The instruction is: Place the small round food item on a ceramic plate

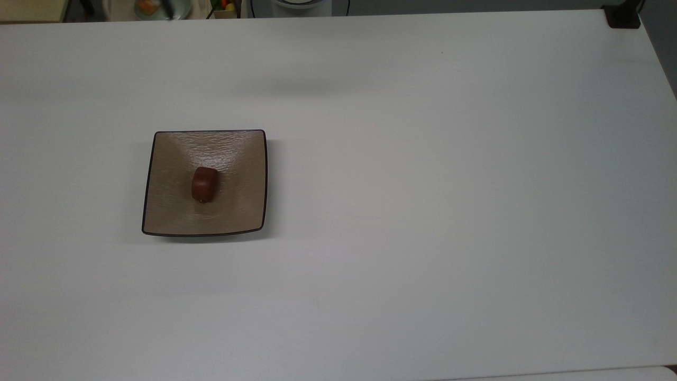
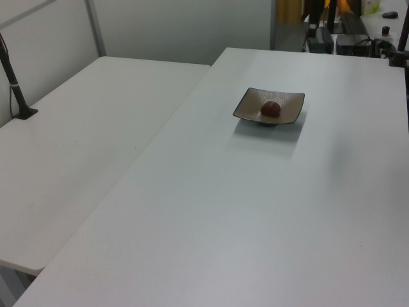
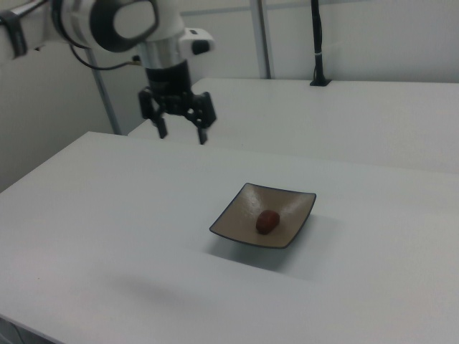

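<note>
The chestnut [image 1: 204, 184] lies near the middle of the plate [image 1: 164, 211], which sits on the white table [image 1: 423, 211]. It looks light, hard and glossy, so probably slippery; a pinch across its rounded sides would suit. The right view adds the gripper [image 3: 182, 134], fingers spread and empty, raised well apart from the plate, while the top view gives the plate's textured face.

No readable text, label or number seems visible anywhere.
</note>
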